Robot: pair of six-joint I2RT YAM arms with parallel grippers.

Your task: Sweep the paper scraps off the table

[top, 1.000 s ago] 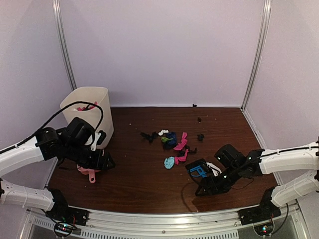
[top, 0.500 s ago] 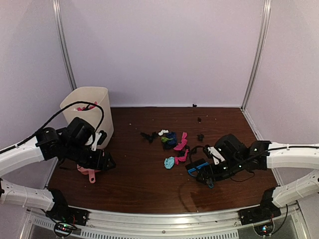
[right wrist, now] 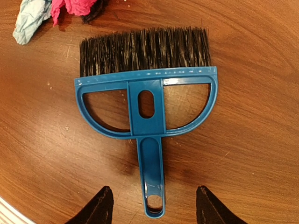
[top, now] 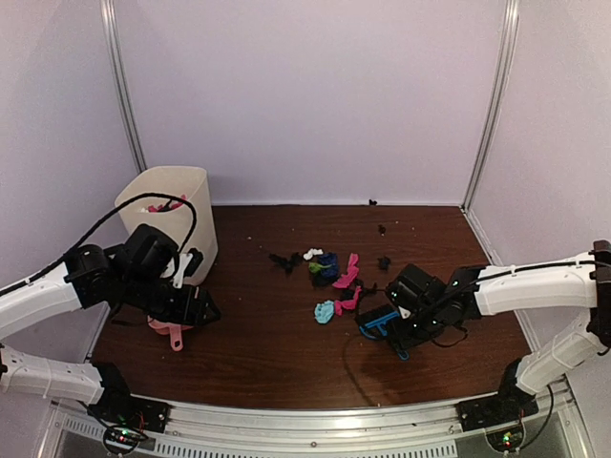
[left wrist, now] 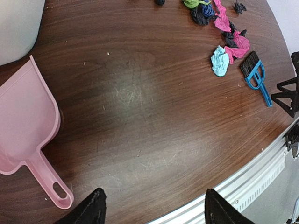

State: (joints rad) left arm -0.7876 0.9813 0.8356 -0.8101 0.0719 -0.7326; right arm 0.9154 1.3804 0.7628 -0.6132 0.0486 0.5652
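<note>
Two sets gape empty: right fingers point(right wrist: 100, 208) astride the blue brush point(right wrist: 147, 107) handle, left fingers point(left wrist: 91, 211) near the pink dustpan point(left wrist: 23, 126).

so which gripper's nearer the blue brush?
Right. The right gripper hovers over the handle of the blue brush, fingers open either side; the left gripper sits far across the table, beside the pink dustpan.

No legible text or labels anywhere
</note>
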